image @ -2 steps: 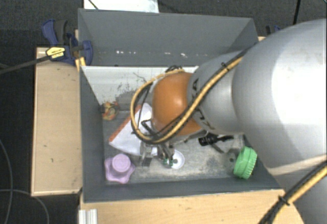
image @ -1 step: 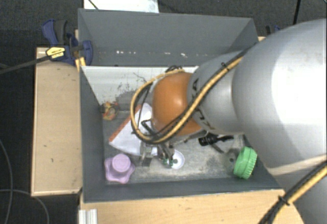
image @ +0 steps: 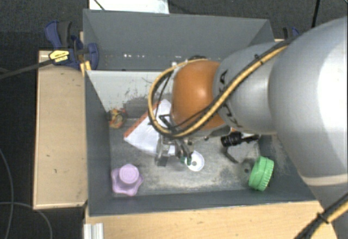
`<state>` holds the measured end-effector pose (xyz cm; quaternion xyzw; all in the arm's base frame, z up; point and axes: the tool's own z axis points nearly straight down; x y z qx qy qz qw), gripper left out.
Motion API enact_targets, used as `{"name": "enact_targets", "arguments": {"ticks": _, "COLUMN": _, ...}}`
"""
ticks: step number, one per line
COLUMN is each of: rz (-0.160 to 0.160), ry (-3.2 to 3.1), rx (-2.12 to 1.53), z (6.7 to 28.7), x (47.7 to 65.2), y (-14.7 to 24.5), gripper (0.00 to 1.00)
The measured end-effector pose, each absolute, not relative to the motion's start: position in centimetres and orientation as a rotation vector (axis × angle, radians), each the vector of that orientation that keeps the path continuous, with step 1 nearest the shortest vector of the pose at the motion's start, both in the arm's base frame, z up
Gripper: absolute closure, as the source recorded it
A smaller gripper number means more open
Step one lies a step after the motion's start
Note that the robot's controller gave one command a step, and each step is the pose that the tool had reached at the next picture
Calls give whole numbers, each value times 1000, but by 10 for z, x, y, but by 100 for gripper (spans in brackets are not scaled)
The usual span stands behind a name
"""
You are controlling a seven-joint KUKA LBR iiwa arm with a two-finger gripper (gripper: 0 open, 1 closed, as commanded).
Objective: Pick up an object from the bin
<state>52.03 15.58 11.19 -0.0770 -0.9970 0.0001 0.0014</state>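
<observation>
My gripper [image: 174, 157] hangs low over the middle of the bin floor, below the orange wrist cover. Its two fingers stand apart, open, and I see nothing between them. A white flat packet with an orange edge [image: 140, 135] lies just left of the left finger, touching or nearly touching it. A small white disc with a green spot [image: 195, 163] lies on the floor right beside the right finger. A black clip-like thing [image: 232, 140] lies to the right, partly under the arm.
A lilac bottle-cap-like piece [image: 126, 179] sits at the front left corner. A green ribbed round cap [image: 261, 173] lies at the front right. A small orange-brown thing [image: 115, 118] rests by the left wall. The arm covers the bin's right and back.
</observation>
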Motion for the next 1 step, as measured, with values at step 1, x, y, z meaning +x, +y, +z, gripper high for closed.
{"name": "enact_targets", "arguments": {"ticks": 1, "rz": -1, "ry": -3137, "rx": -197, "z": 140, "x": 513, "y": 155, "gripper": 100}}
